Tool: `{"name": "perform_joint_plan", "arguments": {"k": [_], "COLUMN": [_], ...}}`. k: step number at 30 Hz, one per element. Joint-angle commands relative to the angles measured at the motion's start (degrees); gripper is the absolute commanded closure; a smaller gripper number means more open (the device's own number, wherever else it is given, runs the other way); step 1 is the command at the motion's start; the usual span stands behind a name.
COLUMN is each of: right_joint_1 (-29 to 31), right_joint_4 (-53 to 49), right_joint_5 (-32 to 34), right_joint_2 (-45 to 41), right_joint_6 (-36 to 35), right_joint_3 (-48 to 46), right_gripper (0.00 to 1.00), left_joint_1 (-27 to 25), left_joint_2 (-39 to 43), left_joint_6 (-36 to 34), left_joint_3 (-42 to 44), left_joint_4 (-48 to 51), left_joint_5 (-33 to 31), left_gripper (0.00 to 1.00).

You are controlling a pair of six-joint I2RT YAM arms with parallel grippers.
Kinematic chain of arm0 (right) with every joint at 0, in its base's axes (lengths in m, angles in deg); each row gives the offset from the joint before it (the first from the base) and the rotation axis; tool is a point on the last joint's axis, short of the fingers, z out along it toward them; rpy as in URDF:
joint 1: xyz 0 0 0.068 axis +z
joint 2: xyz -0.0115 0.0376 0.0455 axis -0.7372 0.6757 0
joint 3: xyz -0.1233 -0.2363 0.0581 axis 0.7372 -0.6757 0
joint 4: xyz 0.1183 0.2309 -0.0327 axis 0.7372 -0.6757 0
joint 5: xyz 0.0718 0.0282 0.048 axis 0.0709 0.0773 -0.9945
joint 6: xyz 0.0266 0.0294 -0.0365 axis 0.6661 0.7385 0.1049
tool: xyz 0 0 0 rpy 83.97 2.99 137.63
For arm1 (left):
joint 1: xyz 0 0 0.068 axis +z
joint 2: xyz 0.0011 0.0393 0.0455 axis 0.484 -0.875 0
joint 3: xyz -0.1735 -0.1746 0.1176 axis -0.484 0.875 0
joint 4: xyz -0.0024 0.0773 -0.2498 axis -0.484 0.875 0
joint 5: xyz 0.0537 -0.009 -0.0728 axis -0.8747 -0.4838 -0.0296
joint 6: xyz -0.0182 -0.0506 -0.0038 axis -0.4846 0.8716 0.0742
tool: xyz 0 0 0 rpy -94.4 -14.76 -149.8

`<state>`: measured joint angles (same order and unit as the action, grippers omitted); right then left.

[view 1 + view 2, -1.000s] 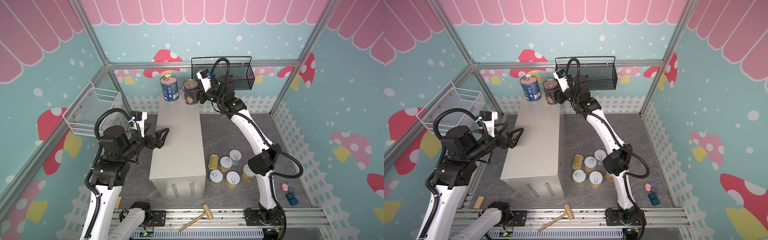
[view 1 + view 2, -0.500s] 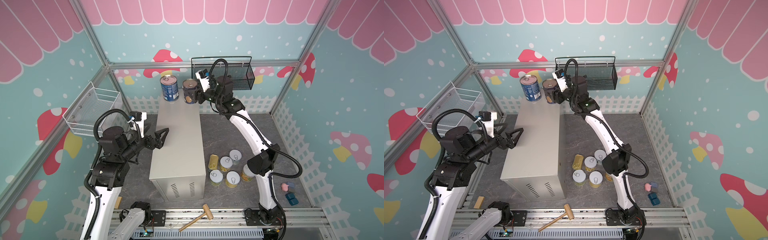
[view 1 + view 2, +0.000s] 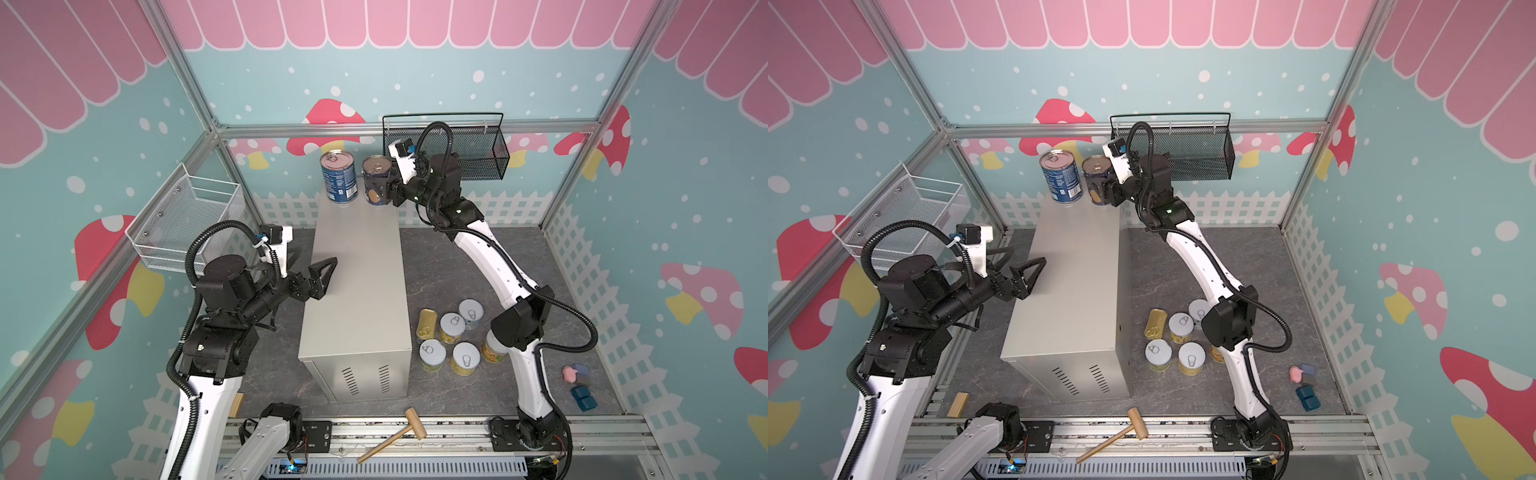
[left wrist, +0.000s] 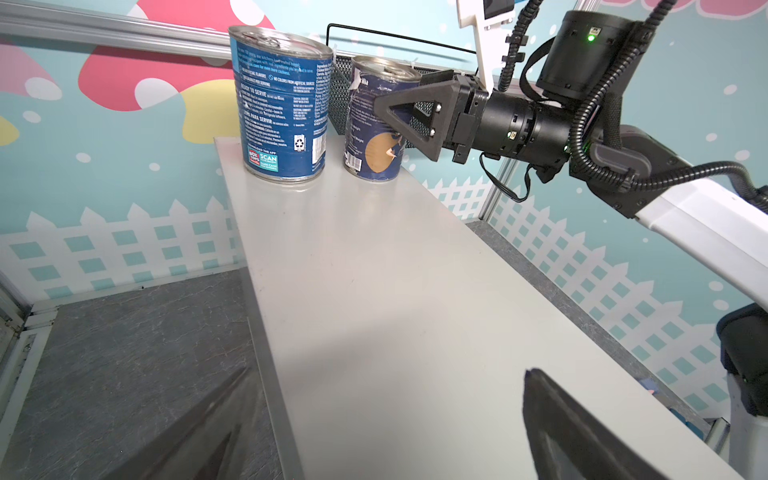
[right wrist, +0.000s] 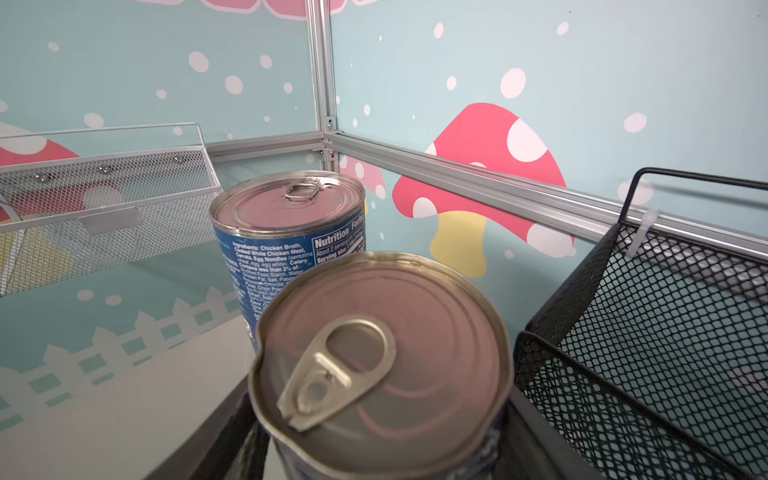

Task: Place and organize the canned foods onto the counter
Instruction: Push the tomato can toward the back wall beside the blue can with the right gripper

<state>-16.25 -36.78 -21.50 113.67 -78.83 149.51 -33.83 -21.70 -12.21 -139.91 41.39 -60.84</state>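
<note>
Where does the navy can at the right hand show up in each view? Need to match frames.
Top view: navy can at the far end of the counter, right of the blue can.
Top view: same spot, right of the blue can.
Left wrist: standing at the counter's far end, beside the blue can.
Right wrist: close up, pull-tab lid, blue can behind.
Shared landmark: the blue can.

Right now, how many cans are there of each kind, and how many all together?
Tall blue cans: 2
Short yellow cans with silver lids: 5
Flat gold tin: 1
Total: 8
</note>
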Motion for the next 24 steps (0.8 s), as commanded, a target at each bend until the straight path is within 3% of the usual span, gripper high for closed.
{"name": "perform_joint_plan", "arguments": {"k": [1, 15, 24], "right_joint_1": [0.6, 1.1, 1.2], "right_joint_4": [0.8, 2.0, 2.3], "right_joint_5": [0.2, -0.5, -0.9], "right_joint_2": [2.6, 3.2, 1.9], "right_joint_6": [0.4, 0.9, 0.9], "right_joint_3": [-0.7, -0.4, -0.5], "right_gripper": [0.37, 0.35, 0.27], "left_joint_1": [0.1, 0.1, 0.1], "left_joint_2": [0.9, 1.6, 1.5], "left_joint_6": [-0.9, -1.2, -1.1], "left_joint_3": [0.9, 1.4, 1.2], "left_joint_4": [0.4, 0.4, 0.4], "left_joint_5": [-1.0, -1.4, -1.1], "left_gripper": [0.01, 0.01, 0.01]}}
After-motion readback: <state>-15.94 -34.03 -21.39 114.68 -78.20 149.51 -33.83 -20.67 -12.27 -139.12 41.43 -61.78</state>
